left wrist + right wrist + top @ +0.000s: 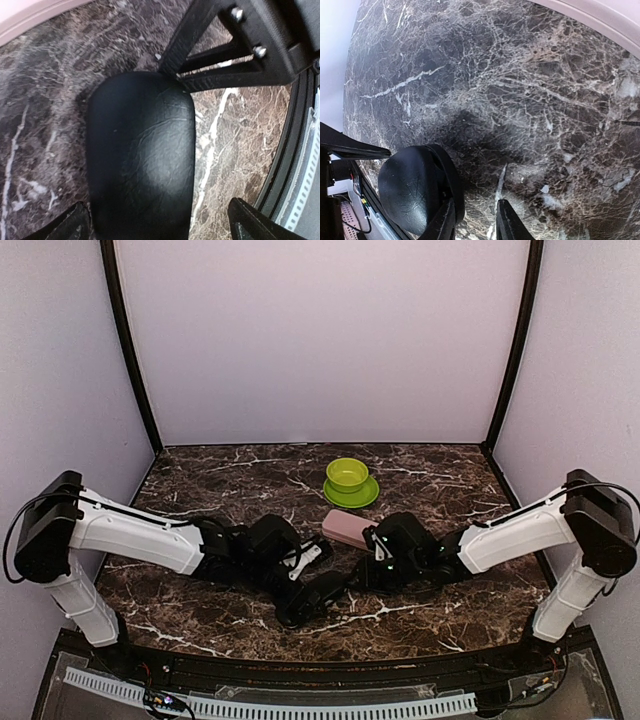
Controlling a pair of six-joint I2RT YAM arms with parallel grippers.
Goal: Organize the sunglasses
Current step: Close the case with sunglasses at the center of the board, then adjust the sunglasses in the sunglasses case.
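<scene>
L claw spread wide, fingers either side of the black oblong leather-look hard case lying on the dark marble bench, not clamping it. Pink rounded case just behind; green bowl on green plate farther back. R claw parted narrowly, nothing betw. fingers, one finger at black case's end. Sunglasses: not visible in any view.

The setting is a robotics lab test cell rather than a home or shop. Plain pale walls framed by black corner posts box in a marble-patterned table. A white left arm and right arm are bolted at its near edge, above a perforated white strip and loose wiring.
</scene>
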